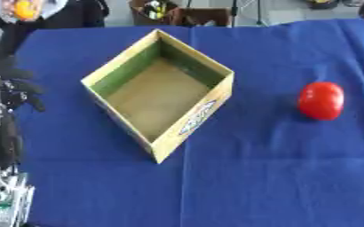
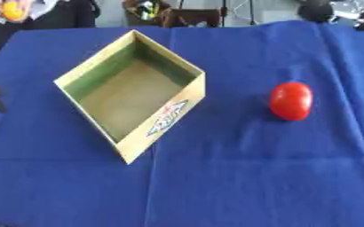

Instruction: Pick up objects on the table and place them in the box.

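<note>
Blue cloth [image 1: 278,177] covers the whole table in front of you, reaching the right and lower edges of both views; its far edge runs along the top of the frame, with dark clutter and a brown carton beyond it. You have wide bare cloth across the lower half of the frame and again between the box and the red object.

Your open-topped yellow cardboard box [image 1: 163,91] sits left of centre, turned like a diamond, one corner pointing toward the lower edge and one toward the top. Its inside shows a bare brown floor, and a blue and white label runs along the outer wall facing lower right.

Your smooth rounded red object [image 1: 321,100], shaped like a tomato, lies alone on the cloth at the right of the frame, well apart from the box and level with its right corner.

Your left hand [image 1: 13,86], black with silver parts, shows at the left edge of the left eye view, over the cloth's left border and near the box's left corner. Its dark fingers look spread and relaxed, with nothing in them. The box lies between this hand and the red object, which is far across the frame from it.
</note>
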Motion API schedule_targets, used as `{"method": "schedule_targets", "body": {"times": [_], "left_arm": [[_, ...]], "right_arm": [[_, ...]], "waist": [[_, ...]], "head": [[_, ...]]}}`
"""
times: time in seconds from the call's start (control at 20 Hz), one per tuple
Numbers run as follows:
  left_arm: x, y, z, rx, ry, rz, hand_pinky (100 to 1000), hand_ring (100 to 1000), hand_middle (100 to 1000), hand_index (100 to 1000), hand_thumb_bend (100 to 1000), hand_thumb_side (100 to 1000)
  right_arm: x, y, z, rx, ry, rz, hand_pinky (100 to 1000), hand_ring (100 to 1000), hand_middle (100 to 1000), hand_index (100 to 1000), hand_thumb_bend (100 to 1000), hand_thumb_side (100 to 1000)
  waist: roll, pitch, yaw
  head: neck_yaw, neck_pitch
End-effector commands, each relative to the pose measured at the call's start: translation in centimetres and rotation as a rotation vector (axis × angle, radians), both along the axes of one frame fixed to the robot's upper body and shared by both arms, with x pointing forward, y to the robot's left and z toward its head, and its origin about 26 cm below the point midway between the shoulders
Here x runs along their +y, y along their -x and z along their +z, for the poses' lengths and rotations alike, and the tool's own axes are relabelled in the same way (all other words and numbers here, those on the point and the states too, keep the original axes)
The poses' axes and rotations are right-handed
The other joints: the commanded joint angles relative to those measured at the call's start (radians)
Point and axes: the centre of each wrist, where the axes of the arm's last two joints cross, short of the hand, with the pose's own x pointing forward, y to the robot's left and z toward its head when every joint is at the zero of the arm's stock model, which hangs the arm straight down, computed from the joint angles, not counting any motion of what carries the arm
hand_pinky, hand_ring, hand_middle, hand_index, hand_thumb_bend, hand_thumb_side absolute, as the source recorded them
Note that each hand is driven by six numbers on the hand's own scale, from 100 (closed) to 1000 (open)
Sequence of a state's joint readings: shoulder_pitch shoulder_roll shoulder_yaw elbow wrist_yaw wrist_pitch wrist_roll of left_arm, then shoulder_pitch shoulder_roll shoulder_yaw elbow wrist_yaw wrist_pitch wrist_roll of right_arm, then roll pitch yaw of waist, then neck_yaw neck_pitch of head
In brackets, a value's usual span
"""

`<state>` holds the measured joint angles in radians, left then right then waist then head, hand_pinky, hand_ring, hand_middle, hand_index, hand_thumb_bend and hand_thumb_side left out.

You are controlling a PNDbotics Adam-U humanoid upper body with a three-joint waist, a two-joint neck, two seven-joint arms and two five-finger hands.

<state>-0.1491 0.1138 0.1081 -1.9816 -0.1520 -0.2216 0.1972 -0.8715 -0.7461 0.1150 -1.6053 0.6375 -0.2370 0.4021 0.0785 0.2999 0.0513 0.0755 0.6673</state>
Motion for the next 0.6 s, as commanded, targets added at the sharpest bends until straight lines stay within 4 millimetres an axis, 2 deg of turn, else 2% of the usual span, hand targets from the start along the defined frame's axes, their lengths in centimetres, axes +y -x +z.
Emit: {"method": "schedule_targets", "body": {"times": [0.05,0.2,0.25,0.6], "left_arm": [[0.1,0.2,0.6,-0.018,-0.026,-0.01,292,472,546,769,100,924],[0.1,0.2,0.6,-0.015,-0.026,-0.011,292,472,546,769,100,924],[0.1,0.3,0.5,-0.014,-0.026,-0.012,292,472,546,768,100,924],[0.1,0.3,0.5,-0.012,-0.028,-0.019,291,472,546,768,100,924]], "right_arm": [[-0.6,-0.6,1.2,0.029,0.117,-0.053,806,781,771,867,817,1000],[-0.6,-1.4,1.5,0.067,0.19,-0.079,808,788,780,872,839,980],[-0.6,-1.6,1.6,0.08,0.211,-0.088,811,794,788,876,859,924],[-0.8,-3.1,1.5,0.19,0.319,-0.174,815,806,786,879,909,796]], "waist": [[-0.003,-0.024,0.004],[-0.003,-0.025,0.007],[-0.003,-0.026,0.007],[-0.003,-0.025,0.011]], "head": [[-0.002,0.001],[-0.002,-0.001],[-0.003,-0.002],[-0.008,-0.013]]}}
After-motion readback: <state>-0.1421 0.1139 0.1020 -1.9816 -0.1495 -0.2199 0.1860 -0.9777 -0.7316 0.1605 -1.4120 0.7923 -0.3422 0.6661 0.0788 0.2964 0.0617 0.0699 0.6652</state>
